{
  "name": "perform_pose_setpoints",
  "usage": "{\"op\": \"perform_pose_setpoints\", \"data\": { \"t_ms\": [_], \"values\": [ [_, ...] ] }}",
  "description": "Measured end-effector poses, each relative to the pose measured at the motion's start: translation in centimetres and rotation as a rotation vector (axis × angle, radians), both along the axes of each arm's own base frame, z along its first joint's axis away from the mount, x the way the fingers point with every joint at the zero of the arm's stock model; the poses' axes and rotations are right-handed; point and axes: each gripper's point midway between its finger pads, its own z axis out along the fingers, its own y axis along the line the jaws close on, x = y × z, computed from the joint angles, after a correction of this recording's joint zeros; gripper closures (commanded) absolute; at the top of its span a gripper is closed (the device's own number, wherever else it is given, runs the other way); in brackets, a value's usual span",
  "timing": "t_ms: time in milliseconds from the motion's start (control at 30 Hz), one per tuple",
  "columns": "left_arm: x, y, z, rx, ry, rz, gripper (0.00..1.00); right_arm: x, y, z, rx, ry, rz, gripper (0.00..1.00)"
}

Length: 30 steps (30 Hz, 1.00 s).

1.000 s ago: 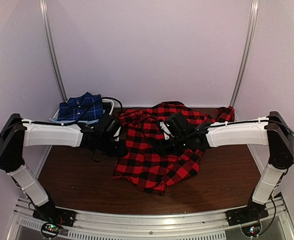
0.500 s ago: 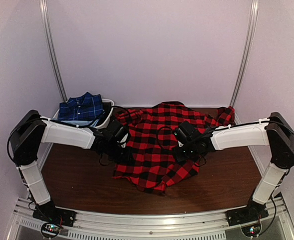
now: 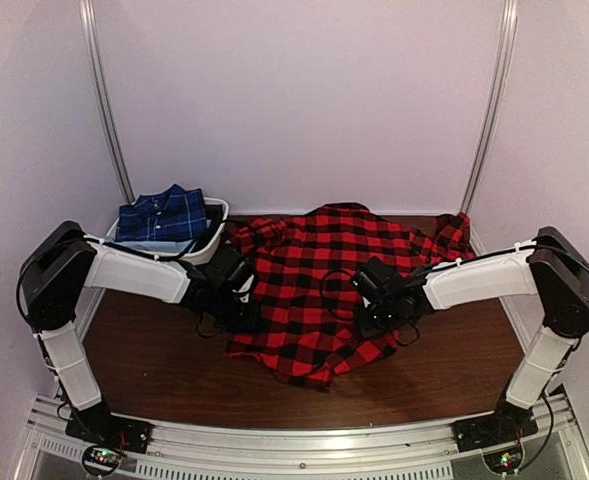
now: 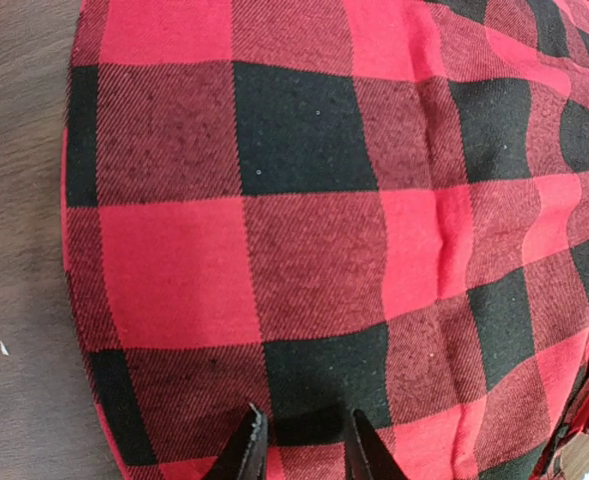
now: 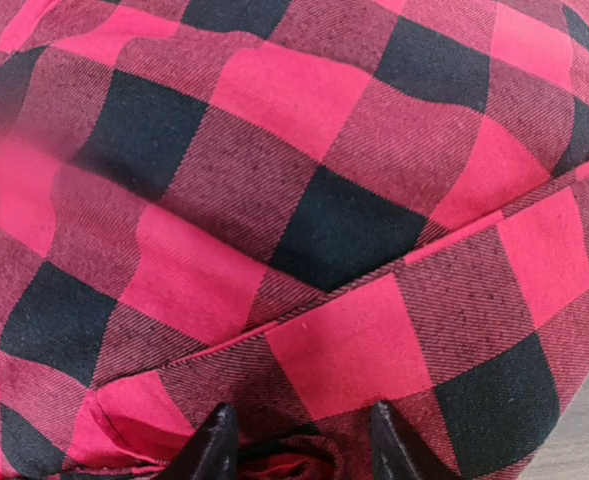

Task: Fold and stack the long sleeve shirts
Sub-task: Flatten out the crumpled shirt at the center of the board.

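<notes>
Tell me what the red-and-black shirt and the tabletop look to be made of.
Red-and-black shirt: soft woven cloth, likely cotton flannel; matte, with diagonal twill ribs and lint specks visible close up. Tabletop: dark brown wood or wood-look laminate, smooth with faint grain; which of the two cannot be told.
</notes>
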Motion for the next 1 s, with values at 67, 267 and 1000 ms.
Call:
{"op": "perform_pose_setpoints", "data": {
  "t_ms": [67,267,1000],
  "values": [
    [0.0,0.0,0.0,0.0,0.0,0.0,0.72,-0.2,-0.1,0.0,0.009,0.004,-0.004,0.83],
    [0.0,0.0,-0.1,-0.005,-0.008,0.001,0.72,-1.9,-1.2,1.6,0.052,-0.002,-0.016,0.99],
    [-0.1,0.7,-0.1,-0.013,-0.029,0.012,0.72,-11.6,-5.1,5.0,0.267,0.074,-0.101,0.38]
  ]
}}
